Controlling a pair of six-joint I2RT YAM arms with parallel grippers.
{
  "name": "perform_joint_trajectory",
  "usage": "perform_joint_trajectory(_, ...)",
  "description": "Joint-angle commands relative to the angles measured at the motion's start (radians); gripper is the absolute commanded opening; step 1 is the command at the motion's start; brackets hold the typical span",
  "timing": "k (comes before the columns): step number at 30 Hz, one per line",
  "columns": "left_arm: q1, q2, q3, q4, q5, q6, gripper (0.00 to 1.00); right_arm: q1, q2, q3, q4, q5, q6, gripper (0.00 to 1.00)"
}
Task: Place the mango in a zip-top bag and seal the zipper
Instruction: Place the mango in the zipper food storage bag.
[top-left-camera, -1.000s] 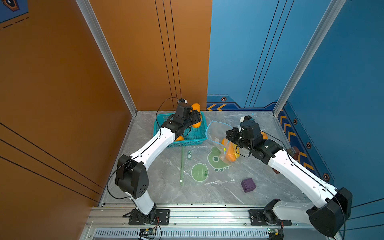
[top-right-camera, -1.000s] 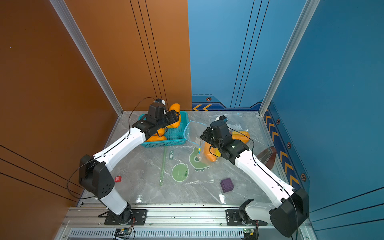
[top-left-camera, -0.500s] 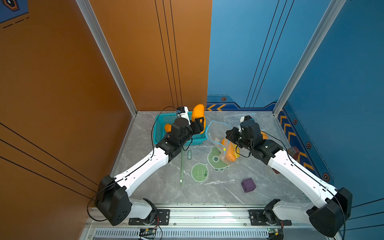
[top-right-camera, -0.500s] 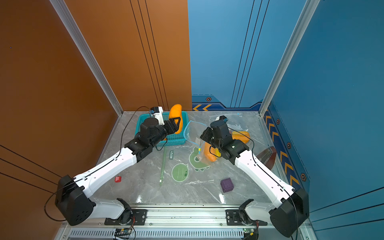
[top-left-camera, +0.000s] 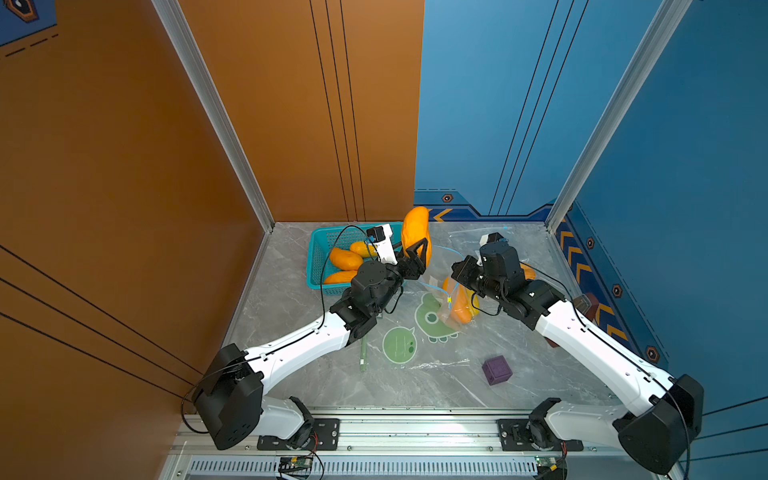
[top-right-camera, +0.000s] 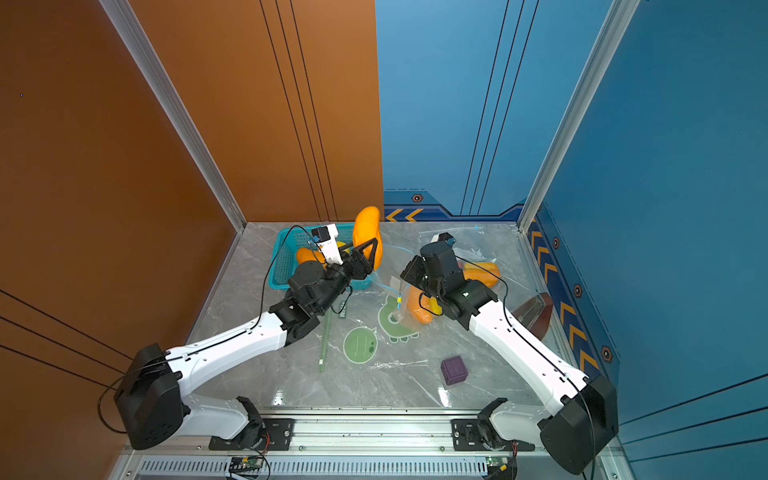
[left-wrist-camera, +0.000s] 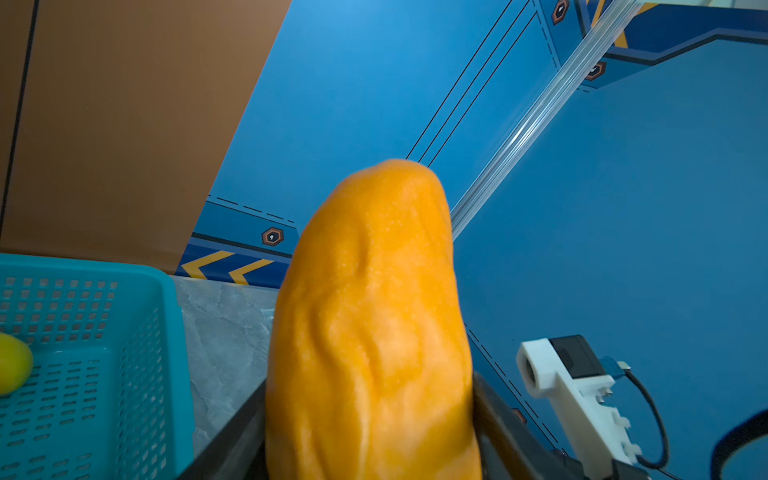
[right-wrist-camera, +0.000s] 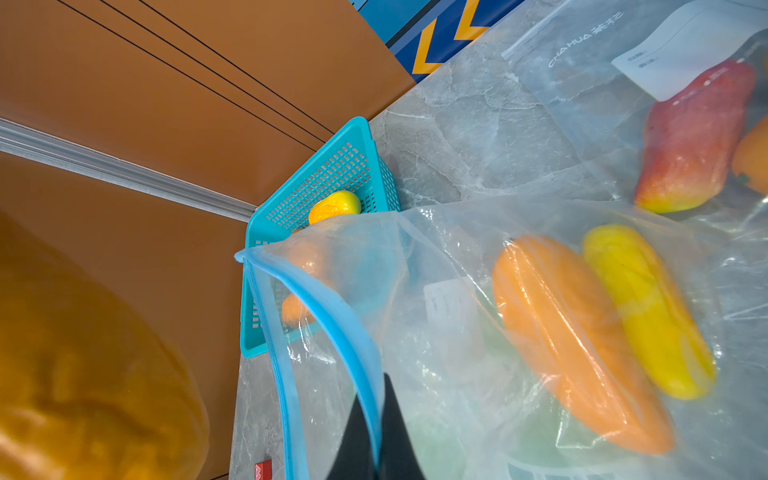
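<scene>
An orange mango (top-left-camera: 415, 230) (top-right-camera: 366, 232) stands on end in the air, just right of the basket. My left gripper (top-left-camera: 417, 257) (left-wrist-camera: 368, 436) is shut on its lower part, one black finger on each side. To its right is the clear zip-top bag (top-left-camera: 440, 282) (right-wrist-camera: 457, 332) with a blue zipper. Its mouth gapes toward the mango. My right gripper (top-left-camera: 457, 270) (right-wrist-camera: 376, 424) is shut on the bag's near rim and holds it up. Inside lie an orange fruit (right-wrist-camera: 573, 340) and a yellow one (right-wrist-camera: 648, 311). The held mango (right-wrist-camera: 83, 374) looms beside the bag's mouth in the right wrist view.
A teal basket (top-left-camera: 320, 266) with more mangoes stands at the back left. A second clear bag (right-wrist-camera: 582, 83) with a red fruit (right-wrist-camera: 690, 137) lies at the back right. On the table are a purple cube (top-left-camera: 496, 370), a green stick (top-left-camera: 364, 357) and green stickers (top-left-camera: 399, 345).
My left arm has lifted the mango out of the basket and swung it right, toward the bag's mouth. The right arm has kept still with the bag's rim.
</scene>
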Motion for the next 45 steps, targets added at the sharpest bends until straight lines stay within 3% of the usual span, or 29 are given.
perform_joint_trajectory(1,-0.018,0.032,0.003,0.128,-0.024,0.022,0.30,-0.005,-0.021,-0.011,0.002,0.027,-0.008,0.00)
perform_joint_trajectory(15,-0.067,0.182,0.063,0.196,-0.010,0.009,0.32,-0.009,-0.035,-0.009,0.021,0.025,-0.001,0.00)
perform_joint_trajectory(23,-0.086,0.202,0.037,0.219,0.015,0.013,0.41,-0.021,-0.035,-0.005,0.022,0.034,-0.004,0.00)
perform_joint_trajectory(27,-0.086,0.211,0.028,0.228,0.040,0.000,0.50,-0.025,-0.036,-0.002,0.025,0.038,-0.007,0.00)
perform_joint_trajectory(36,-0.090,0.215,0.002,0.227,0.054,-0.011,0.51,-0.033,-0.034,0.007,0.031,0.044,-0.011,0.00)
perform_joint_trajectory(45,-0.091,0.218,-0.021,0.226,0.083,-0.020,0.66,-0.039,-0.031,0.019,0.033,0.044,-0.017,0.00)
